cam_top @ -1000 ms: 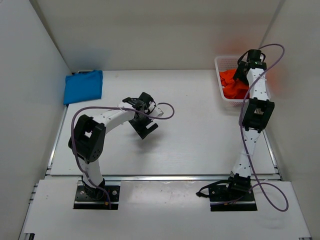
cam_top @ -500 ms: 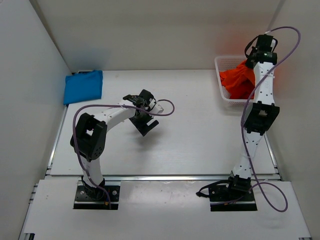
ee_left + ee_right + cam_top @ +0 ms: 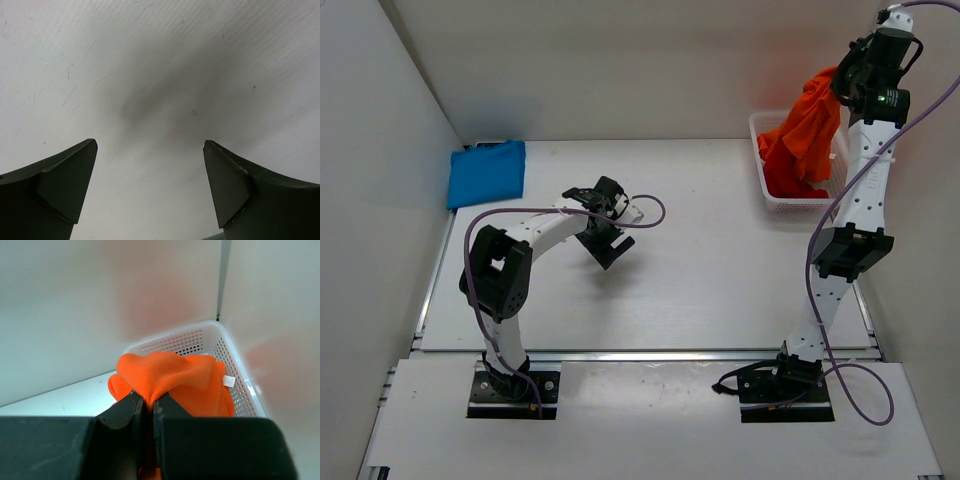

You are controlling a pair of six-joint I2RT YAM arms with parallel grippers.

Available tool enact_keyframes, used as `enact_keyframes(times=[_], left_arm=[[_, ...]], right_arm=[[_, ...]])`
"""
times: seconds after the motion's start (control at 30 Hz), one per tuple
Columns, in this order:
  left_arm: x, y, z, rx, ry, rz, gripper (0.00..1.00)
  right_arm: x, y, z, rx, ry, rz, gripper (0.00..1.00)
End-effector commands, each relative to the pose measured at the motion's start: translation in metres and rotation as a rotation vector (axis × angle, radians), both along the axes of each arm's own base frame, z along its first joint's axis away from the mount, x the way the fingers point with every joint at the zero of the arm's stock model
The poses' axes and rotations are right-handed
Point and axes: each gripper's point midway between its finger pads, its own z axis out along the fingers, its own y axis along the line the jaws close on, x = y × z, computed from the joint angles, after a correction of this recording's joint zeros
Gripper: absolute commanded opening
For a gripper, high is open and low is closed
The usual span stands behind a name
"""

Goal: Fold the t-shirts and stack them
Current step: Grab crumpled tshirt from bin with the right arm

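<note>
as the orange t-shirt [image 3: 807, 125] hangs in a long drape from the right gripper [image 3: 842, 80], we find it in the upper right of the top view. its upper end is held high in front of the back wall [image 3: 640, 70], and its lower end reaches down into the white lattice basket [image 3: 757, 128]. we cannot tell whether the cloth touches the basket floor. in the right wrist view the orange t-shirt [image 3: 172, 377] bunches up at the centre of the frame. the right gripper [image 3: 149, 402] has its two fingers pressed almost together on a fold of the cloth. a small white tag [image 3: 229, 381] shows at the cloth's right edge, and the basket [image 3: 200, 340] wall curves behind it.

the blue t-shirt [image 3: 487, 172] lies as a flat rectangle at the upper left of the table [image 3: 720, 270], close to the left wall and well apart from both arms.

left of centre in the top view, the left gripper [image 3: 606, 248] points down over bare table. in the left wrist view the left gripper [image 3: 150, 150] stands spread wide, its dark fingers [image 3: 65, 180] at the lower corners of the frame. nothing is between them but the scuffed table [image 3: 150, 60] and a soft shadow.
</note>
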Motion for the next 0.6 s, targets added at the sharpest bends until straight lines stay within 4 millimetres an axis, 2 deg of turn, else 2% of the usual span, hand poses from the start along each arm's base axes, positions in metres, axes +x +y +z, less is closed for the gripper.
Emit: enact_keyframes(times=[0.0,0.03,0.1,0.13,0.2,0.23,0.27,0.4,0.5,0.57], left_arm=[[0.012,-0.006,0.029,-0.048,-0.089,0.011,0.99],[0.012,-0.007,0.029,-0.051,-0.089,0.01,0.99],[0.011,-0.005,0.032,-0.042,-0.094,0.011,0.99],[0.011,-0.005,0.034,-0.041,-0.101,0.001,0.99],[0.012,-0.005,0.035,-0.046,-0.102,0.011,0.98],[0.011,-0.004,0.033,-0.047,-0.096,0.014,0.98],[0.013,-0.004,0.037,-0.055,-0.107,0.018,0.99],[0.015,-0.007,0.041,-0.06,-0.119,0.013,0.99],[0.013,-0.007,0.044,-0.058,-0.122,0.011,0.99],[0.016,-0.003,0.041,-0.054,-0.126,0.02,0.98]], right_arm=[[-0.015,-0.008,0.068,-0.048,-0.182,-0.014,0.0],[-0.017,-0.016,0.069,-0.039,-0.189,-0.02,0.0],[-0.027,-0.012,0.099,-0.067,-0.266,0.007,0.01],[-0.036,-0.002,0.127,-0.101,-0.34,0.015,0.0],[-0.051,0.01,0.168,-0.152,-0.45,0.026,0.0],[-0.062,0.008,0.187,-0.163,-0.505,0.016,0.0],[-0.07,0.011,0.198,-0.165,-0.533,0.014,0.0],[-0.08,0.017,0.206,-0.187,-0.54,0.036,0.0],[-0.09,0.037,0.219,-0.201,-0.571,0.083,0.0],[-0.092,0.034,0.223,-0.22,-0.582,0.067,0.0]])
